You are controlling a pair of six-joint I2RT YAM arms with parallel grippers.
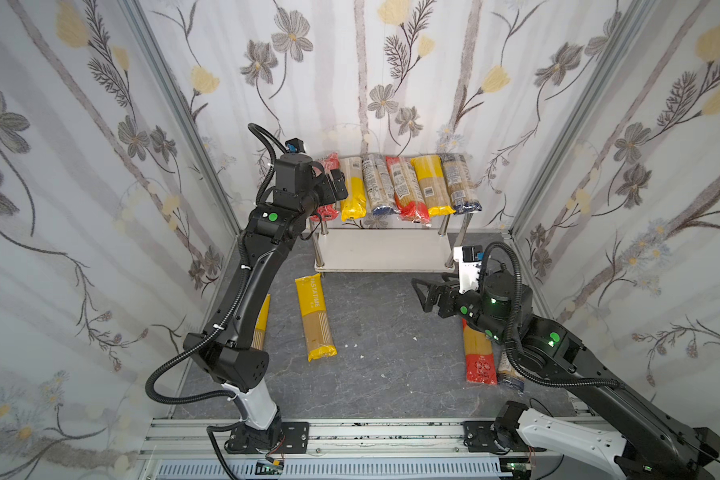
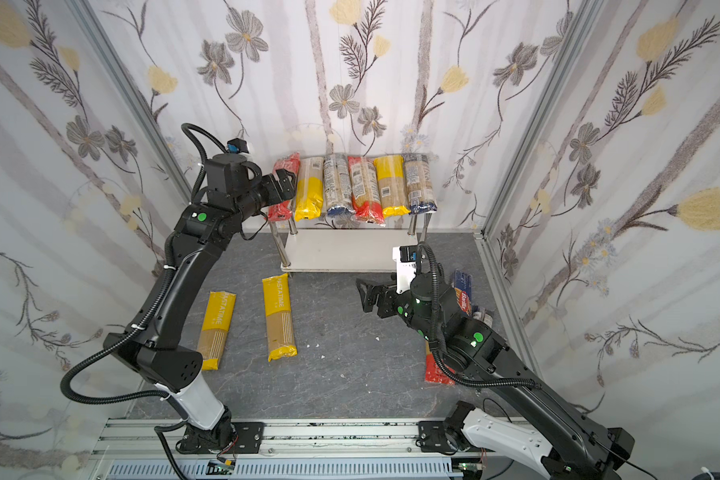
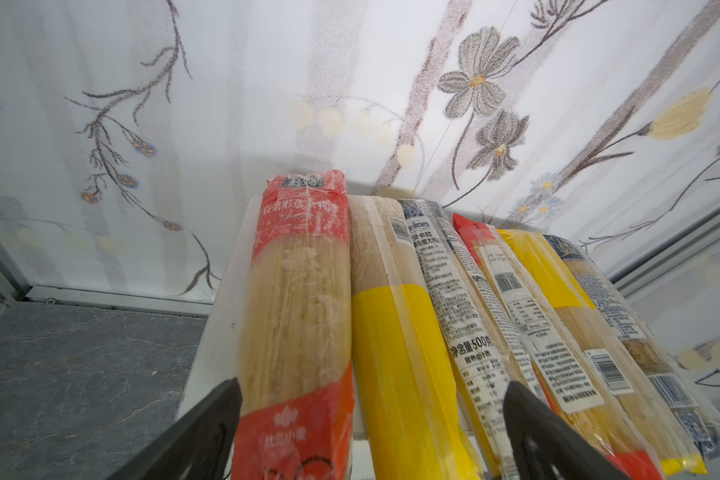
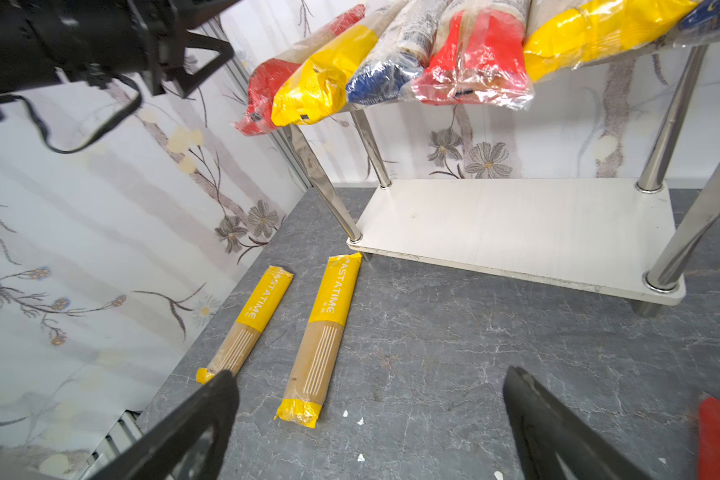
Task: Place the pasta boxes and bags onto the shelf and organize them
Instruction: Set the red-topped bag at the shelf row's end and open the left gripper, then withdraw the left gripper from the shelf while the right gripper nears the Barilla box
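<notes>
The shelf (image 1: 383, 249) stands against the back wall, and several pasta bags lie side by side on its top board. My left gripper (image 1: 337, 185) hovers open over the leftmost red bag (image 3: 300, 299) and the yellow bag (image 3: 400, 374) beside it. Both lie between its spread fingers (image 3: 208, 424), and neither is gripped. The right gripper (image 1: 422, 295) stands open above bare floor, empty. On the floor lie two yellow bags (image 2: 280, 318) (image 2: 217, 328), a red bag (image 1: 479, 353) and a dark blue Barilla box (image 2: 463, 293), the last two partly hidden by the right arm.
The shelf's lower white board (image 4: 516, 224) holds nothing, with chrome legs (image 4: 329, 195) at its corners. Flowered walls close in the left, back and right sides. A metal rail (image 1: 350, 432) runs along the front. Small white crumbs (image 1: 354, 345) dot the grey floor.
</notes>
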